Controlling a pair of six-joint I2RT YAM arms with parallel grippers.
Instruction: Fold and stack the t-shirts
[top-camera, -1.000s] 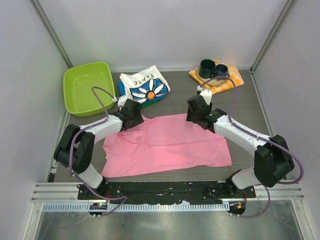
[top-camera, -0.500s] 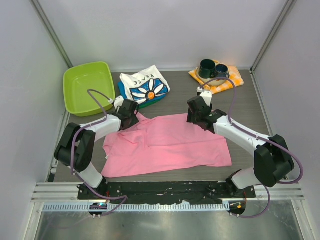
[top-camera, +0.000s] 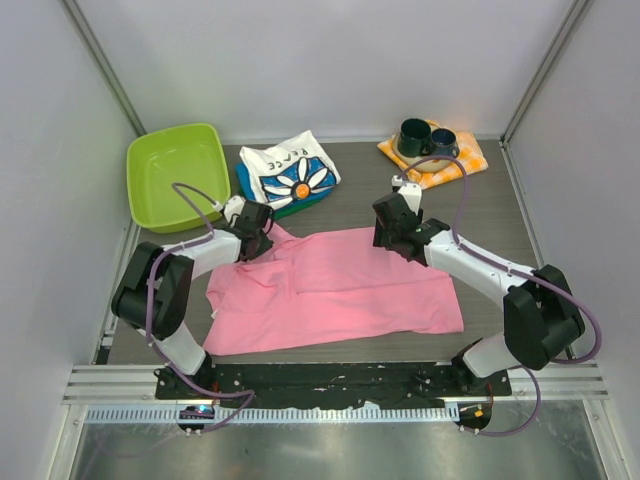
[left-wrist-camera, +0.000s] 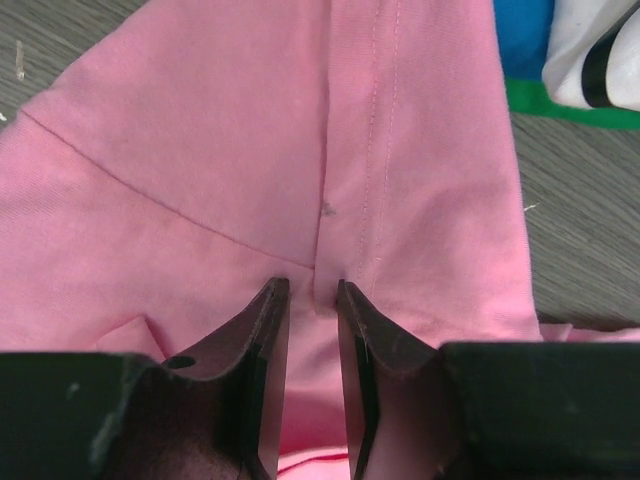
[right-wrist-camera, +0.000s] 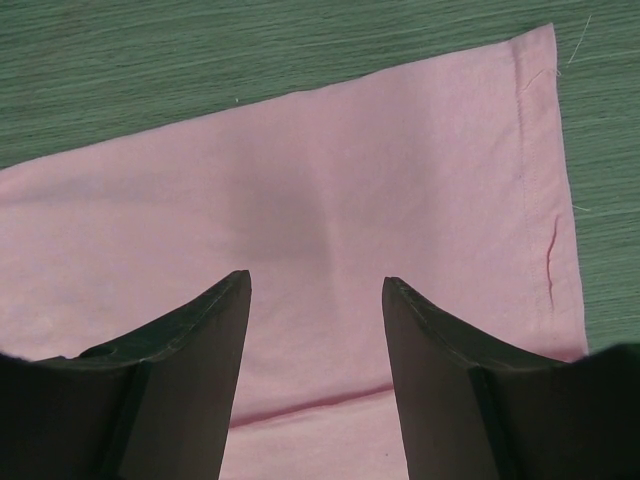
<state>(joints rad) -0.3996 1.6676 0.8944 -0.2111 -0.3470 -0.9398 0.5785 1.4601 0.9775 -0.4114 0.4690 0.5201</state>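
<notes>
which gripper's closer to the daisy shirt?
Left. Left gripper sits on the pink shirt, just in front of the daisy shirt; right gripper is farther off to its right.

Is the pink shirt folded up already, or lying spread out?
Spread out. The pink shirt lies flat and wide across the table, much broader than the folded daisy-print shirt behind it.
</notes>
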